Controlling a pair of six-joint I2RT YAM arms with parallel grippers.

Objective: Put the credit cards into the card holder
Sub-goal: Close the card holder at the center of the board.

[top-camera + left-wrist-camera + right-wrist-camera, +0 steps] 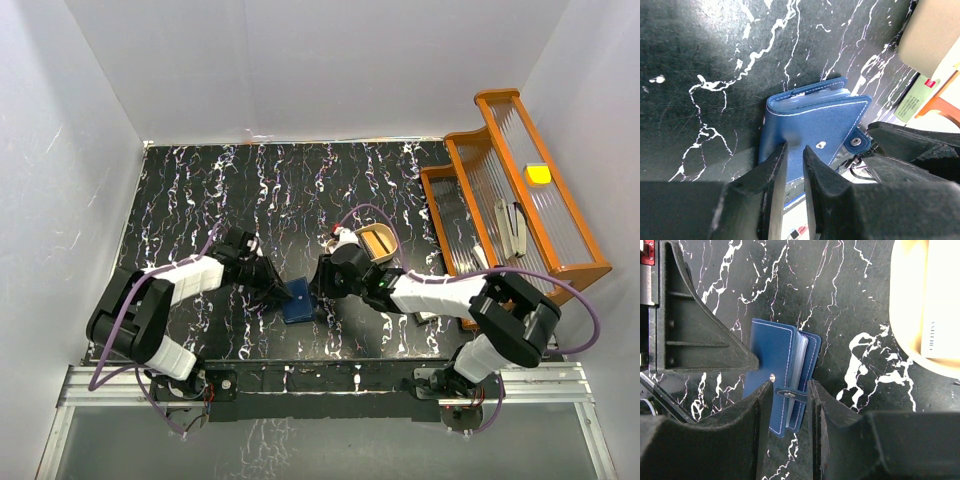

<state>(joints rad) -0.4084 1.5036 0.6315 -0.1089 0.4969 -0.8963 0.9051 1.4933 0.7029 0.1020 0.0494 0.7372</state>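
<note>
The card holder [298,305] lies on the black marbled counter [200,200], near its front edge, its covers slightly parted so that pale sleeves show at the open end. My left gripper [795,148] is narrowed to a slit, over the face of the cover. My right gripper [790,385] stands narrow astride the snap tab [790,395]; whether it presses the tab, I cannot tell.
</note>
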